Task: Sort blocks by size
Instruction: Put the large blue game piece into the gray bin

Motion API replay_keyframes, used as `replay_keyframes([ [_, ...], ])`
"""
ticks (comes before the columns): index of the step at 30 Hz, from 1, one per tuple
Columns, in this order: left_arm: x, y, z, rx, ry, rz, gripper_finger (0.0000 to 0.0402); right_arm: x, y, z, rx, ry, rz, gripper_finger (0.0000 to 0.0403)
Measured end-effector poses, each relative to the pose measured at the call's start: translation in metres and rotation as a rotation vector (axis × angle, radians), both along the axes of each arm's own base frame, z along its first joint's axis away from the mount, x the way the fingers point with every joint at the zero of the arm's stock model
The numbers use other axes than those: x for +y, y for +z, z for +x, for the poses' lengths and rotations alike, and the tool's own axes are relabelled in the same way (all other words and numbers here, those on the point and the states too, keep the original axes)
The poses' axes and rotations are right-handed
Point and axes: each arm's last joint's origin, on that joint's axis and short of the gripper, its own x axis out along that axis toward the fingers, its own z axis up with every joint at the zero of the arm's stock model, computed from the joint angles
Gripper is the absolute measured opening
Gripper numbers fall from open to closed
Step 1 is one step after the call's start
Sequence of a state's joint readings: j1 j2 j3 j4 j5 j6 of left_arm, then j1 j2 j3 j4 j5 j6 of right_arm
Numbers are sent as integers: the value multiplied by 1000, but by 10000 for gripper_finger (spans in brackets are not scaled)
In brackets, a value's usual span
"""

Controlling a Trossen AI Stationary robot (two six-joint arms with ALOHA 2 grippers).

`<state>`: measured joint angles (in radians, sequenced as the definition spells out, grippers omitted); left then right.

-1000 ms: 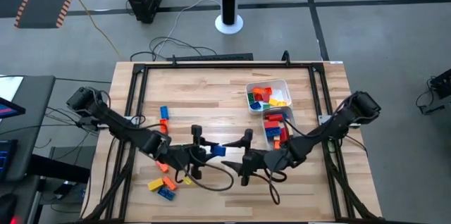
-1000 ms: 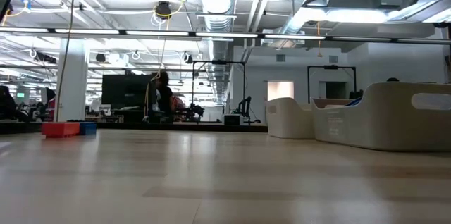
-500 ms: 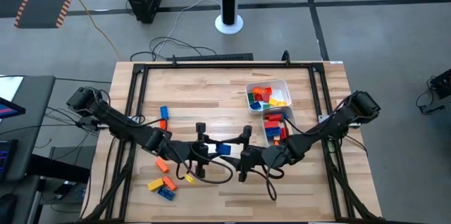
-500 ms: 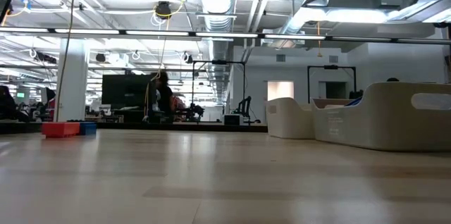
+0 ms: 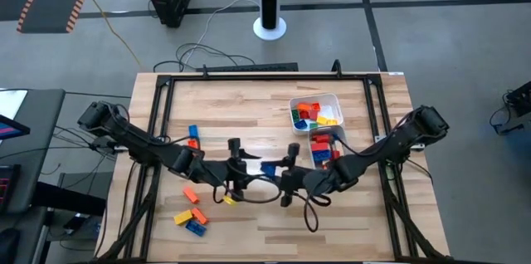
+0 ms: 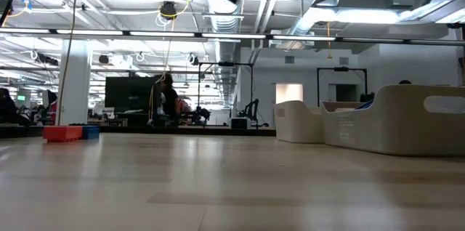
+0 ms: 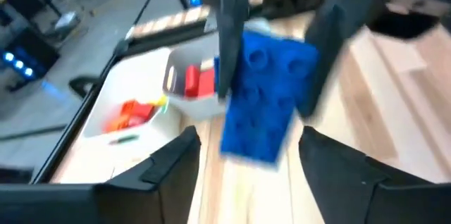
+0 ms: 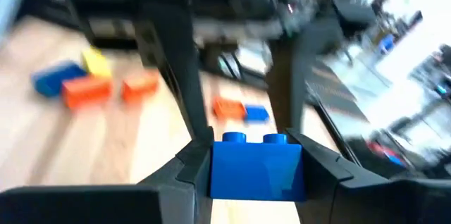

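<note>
Blue and studded, one brick (image 5: pixel 267 168) hangs above the middle of the wooden counter (image 5: pixel 249 114), a little way off the white tub (image 5: pixel 292 102) on the side where the two arms meet. The right arm (image 5: pixel 390 148) reaches in past the tub, and its jaws are clamped on the brick's two flanks, as the right wrist view shows. The left arm (image 5: pixel 141 144) comes from the far side. Its jaws face the brick but stand apart, clear of it on both sides.

The white tub holds a mix of red, orange, yellow, blue and green blocks. A clear tub (image 5: pixel 314 152) touches its near end and holds more red, orange and blue ones.

Well away from the white tub, across the counter, loose blocks lie flat:
- a blue and orange pair (image 5: pixel 192 135)
- a single orange piece (image 5: pixel 190 194)
- a small yellow one (image 5: pixel 229 200)
- a cluster of orange, yellow and blue (image 5: pixel 191 218), farthest from the tub.
</note>
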<state>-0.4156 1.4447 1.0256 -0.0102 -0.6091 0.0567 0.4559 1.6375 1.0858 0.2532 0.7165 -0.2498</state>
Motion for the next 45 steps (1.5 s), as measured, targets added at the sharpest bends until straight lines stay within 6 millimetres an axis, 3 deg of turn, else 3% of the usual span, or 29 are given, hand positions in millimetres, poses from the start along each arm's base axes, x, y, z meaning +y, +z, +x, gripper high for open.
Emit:
replay_keyframes([
  [7, 11, 1, -38, 201, 96, -93, 249, -18, 12, -45, 167, -196, 153, 161],
  [13, 11, 0, -75, 394, 143, -375, 251, -52, -3, -92, 354, -592, 387, 161],
  [18, 12, -7, -91, 476, 256, -345, 251, -64, -21, -111, 410, -811, 481, 199],
  [23, 24, -11, -94, 442, 420, -178, 251, -75, -35, -115, 431, -880, 469, 246],
  [30, 57, -18, -85, 479, 528, -142, 251, -80, -36, -114, 447, -889, 463, 253],
  [38, 112, -60, -82, 626, 619, -272, 251, -85, -3, -97, 416, -818, 429, 254],
  [45, 159, -78, -104, 710, 919, -387, 251, -87, 10, -84, 311, -763, 376, 255],
])
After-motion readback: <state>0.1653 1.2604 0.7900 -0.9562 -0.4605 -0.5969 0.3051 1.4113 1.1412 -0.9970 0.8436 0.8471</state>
